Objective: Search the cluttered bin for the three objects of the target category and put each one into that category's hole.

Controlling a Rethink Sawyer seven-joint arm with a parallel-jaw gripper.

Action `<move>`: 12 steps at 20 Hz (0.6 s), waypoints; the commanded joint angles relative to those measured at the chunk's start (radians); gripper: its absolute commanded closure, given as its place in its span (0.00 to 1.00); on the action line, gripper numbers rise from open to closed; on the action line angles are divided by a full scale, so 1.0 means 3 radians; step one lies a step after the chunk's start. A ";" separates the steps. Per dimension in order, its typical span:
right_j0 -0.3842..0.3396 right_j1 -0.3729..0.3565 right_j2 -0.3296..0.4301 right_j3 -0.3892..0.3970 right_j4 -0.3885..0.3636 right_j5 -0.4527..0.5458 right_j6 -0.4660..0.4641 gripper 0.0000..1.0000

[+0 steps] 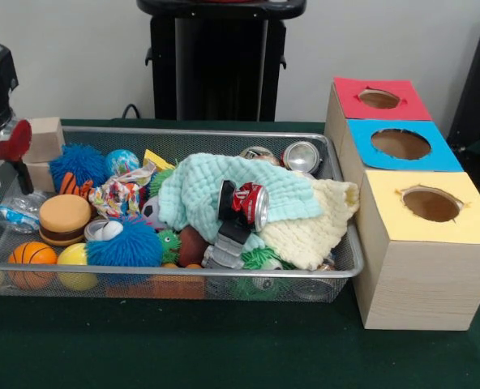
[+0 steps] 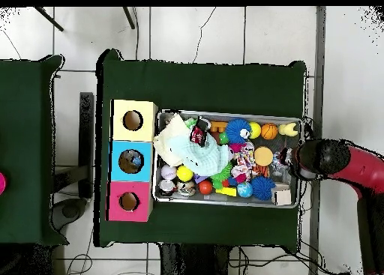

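The blue-topped hole (image 1: 400, 144) sits in the middle box beside the cluttered bin's (image 1: 224, 133) can end, well apart from the gripper (image 1: 9, 158) at the bin's opposite end, its opening indeterminate; the bin holds a red can (image 1: 250, 204) on a mint cloth (image 1: 195, 190), balls and toys.

Wire basket (image 1: 347, 270) crammed with toys beside three boxes.
A red can (image 1: 251, 203) lies on a mint cloth (image 1: 191, 190); the blue-topped hole (image 1: 400, 143) sits between red and yellow ones.
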 commanded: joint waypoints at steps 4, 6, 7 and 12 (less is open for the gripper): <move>0.0170 -0.0140 0.0042 0.0458 -0.0174 -0.0266 -0.0228 0.00; 0.0182 -0.0126 0.0034 0.0468 -0.0170 -0.0298 -0.0194 0.00; 0.0192 -0.0122 0.0028 0.0460 -0.0173 -0.0304 -0.0185 0.00; 0.0214 -0.0076 0.0010 0.0392 -0.0179 -0.0320 -0.0180 0.00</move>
